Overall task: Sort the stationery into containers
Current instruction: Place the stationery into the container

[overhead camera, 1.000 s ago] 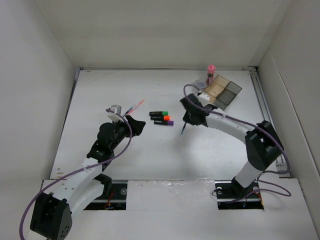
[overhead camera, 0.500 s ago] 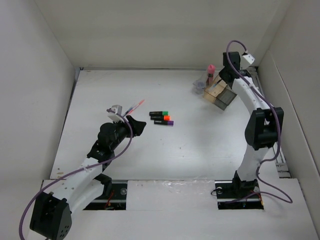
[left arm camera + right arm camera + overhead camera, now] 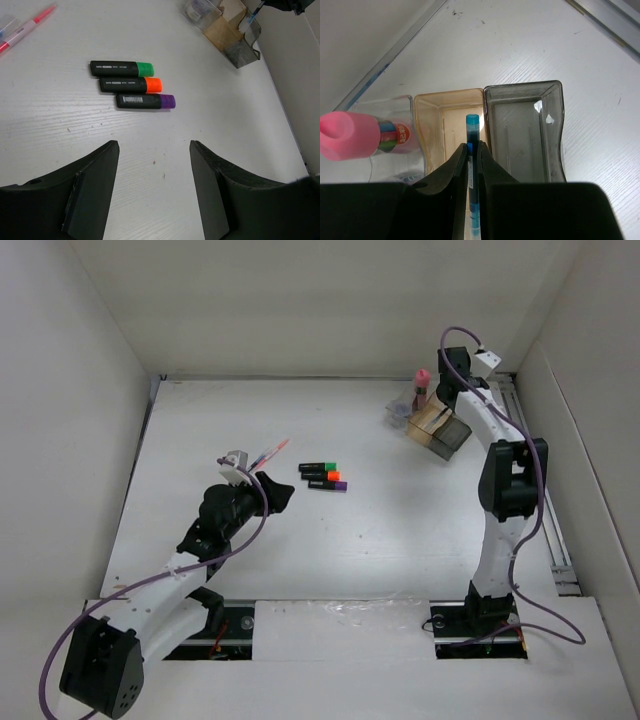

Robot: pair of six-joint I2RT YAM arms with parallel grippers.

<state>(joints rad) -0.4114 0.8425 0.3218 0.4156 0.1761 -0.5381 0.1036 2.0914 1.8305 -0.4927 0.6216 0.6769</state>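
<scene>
The blue-white pen (image 3: 472,131) is clamped between the fingers of my right gripper (image 3: 472,150), and its blue end sticks out past the tips. Just beyond the tips lies the tray (image 3: 485,107): the tan compartment (image 3: 447,135) is straight ahead, the smoky grey compartment (image 3: 520,145) to the right, and the pink-capped bottle (image 3: 347,135) to the left (in the clear cell). My left gripper (image 3: 152,187) has its jaws apart and holds nothing. Ahead of them the green marker (image 3: 121,68), orange marker (image 3: 130,84) and purple marker (image 3: 145,101) lie side by side, and the pink-red pen (image 3: 27,27) is further off to the left.
</scene>
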